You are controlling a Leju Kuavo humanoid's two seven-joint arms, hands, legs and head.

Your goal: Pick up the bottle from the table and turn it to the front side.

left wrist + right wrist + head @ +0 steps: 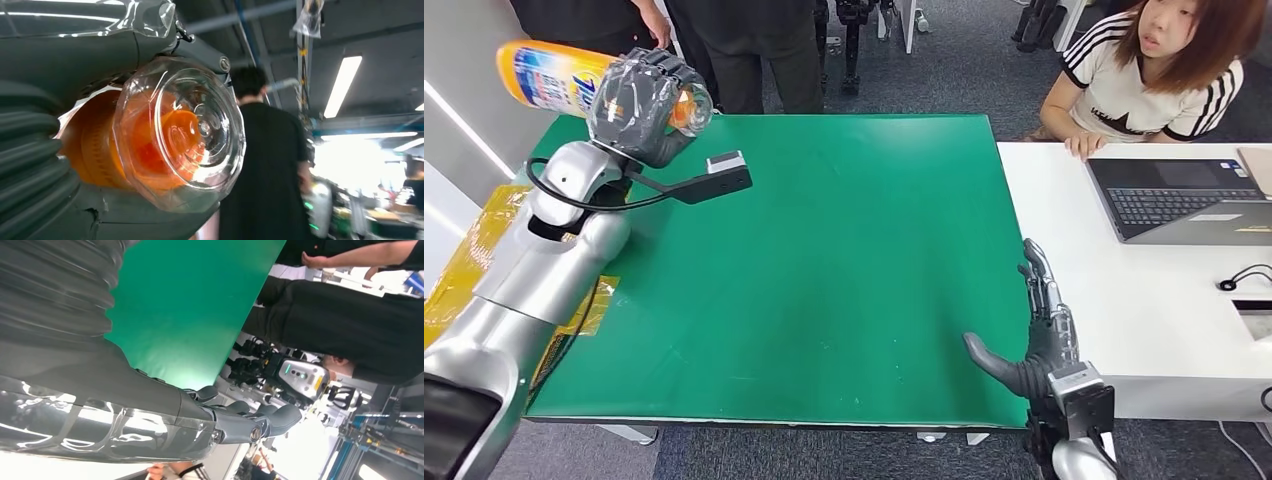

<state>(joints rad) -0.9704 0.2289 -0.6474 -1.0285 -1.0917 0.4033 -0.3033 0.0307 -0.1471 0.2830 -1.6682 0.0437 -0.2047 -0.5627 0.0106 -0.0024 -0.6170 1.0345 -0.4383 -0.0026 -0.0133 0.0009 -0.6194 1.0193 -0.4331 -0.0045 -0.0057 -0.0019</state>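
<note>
The left arm (534, 260) reaches up and forward along the left side of the tabletop (824, 280), its silver forearm rising to a raised wrist. The left hand (639, 105) is lifted well above the surface, fingers wrapped around the bottle (549, 78), which lies sideways in the grip. The right arm hangs low at the near right edge. The right hand (1039, 330) is raised by the tabletop's right border, fingers straight and pointing forward, thumb stretched out sideways, holding nothing.
</note>
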